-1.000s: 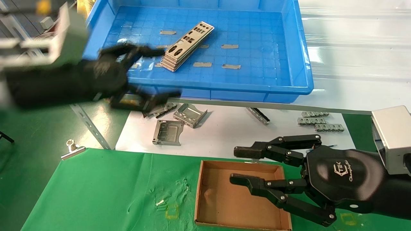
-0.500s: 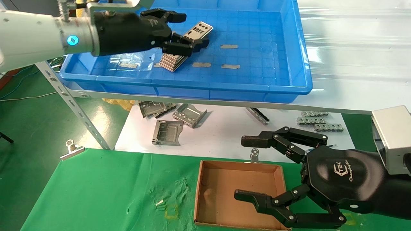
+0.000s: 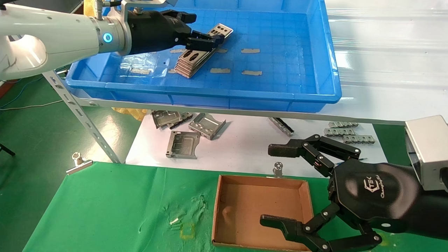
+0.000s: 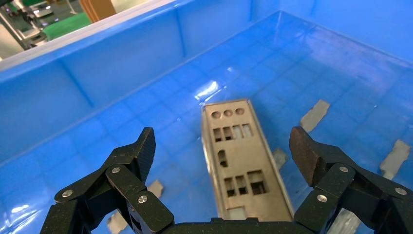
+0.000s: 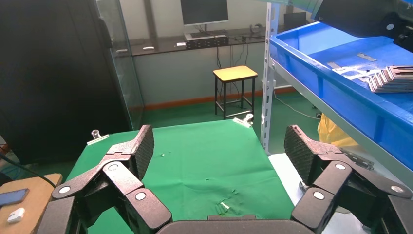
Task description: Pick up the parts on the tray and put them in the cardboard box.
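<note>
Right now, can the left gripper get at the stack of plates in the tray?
Probably yes: the left gripper hovers open over the top plate of the stack, nothing between them.

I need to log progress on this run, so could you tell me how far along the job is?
Nothing looks delivered: the cardboard box is empty. In hand: the left gripper hangs open over the stack of parts in the tray, fingers either side of the top plate, not closed on it. The right gripper is open beside the box. Left: grasping, carrying and placing every plate.
</note>
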Motion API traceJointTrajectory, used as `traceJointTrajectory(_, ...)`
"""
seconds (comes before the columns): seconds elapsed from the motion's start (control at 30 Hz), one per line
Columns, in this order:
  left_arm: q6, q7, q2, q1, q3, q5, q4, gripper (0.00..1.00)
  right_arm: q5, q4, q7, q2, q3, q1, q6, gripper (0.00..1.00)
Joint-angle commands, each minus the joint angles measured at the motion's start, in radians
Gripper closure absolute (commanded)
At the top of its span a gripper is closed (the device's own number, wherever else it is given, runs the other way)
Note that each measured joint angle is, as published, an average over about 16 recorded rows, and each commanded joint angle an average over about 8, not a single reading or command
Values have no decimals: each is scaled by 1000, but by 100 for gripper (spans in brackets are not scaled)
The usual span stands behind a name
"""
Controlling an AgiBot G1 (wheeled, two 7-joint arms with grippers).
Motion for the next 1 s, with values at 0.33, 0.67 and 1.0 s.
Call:
traceJointTrajectory(0.33,3,-56,1,3,39,-9,-29,53,0,0,0,0,0,0,0,0)
traceJointTrajectory(0.67,72,-112,-4,-13,73,-17,-19,100,0,0,0,0,0,0,0,0)
traceJointTrajectory(1.0,61,-85,-8,-26,84,-28,4,100,0,0,0,0,0,0,0,0)
